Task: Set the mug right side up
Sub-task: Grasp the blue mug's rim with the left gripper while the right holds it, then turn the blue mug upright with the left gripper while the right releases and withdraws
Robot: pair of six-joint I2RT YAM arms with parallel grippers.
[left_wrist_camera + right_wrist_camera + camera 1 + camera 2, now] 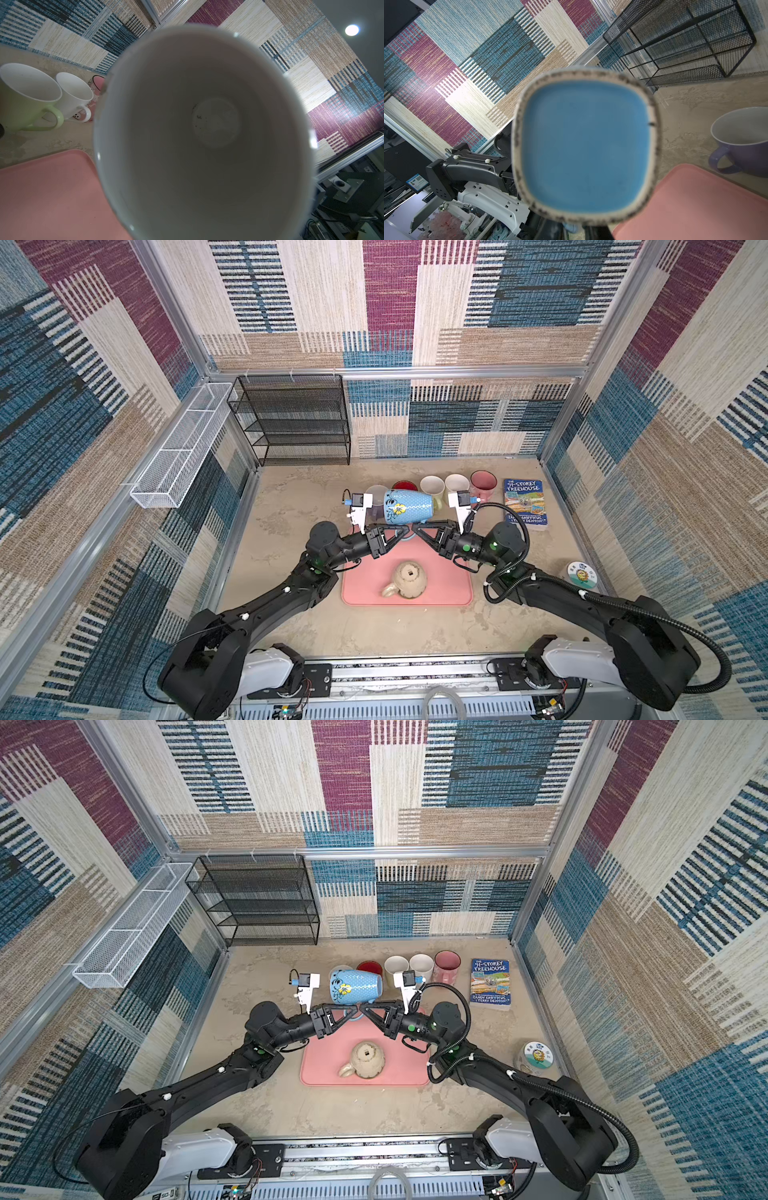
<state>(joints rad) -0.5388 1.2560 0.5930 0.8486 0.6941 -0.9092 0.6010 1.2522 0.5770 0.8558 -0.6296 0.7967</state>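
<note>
Looking from above: in both top views I see the blue mug point(409, 506) up in the air, lying on its side, over the far edge of the pink tray point(451, 595).
Left gripper point(402, 531): its fingers are still closing on the handle under the mug.
Right gripper point(420, 531): pinched on the same handle from the other side.
Beige mug point(409, 580): upside down on the tray, with nothing touching it.
Left wrist view: I look right into the blue mug point(207, 135), so its mouth faces this arm.
Right wrist view: I see the blue mug point(585, 145) from its flat bottom end, and dark fingers sit on both sides of the handle.
How it will feel: I think it is hard, shiny and a bit heavy, and it would break if dropped. The handle is the best spot to hold. I should tip it slowly so it does not swing.
</note>
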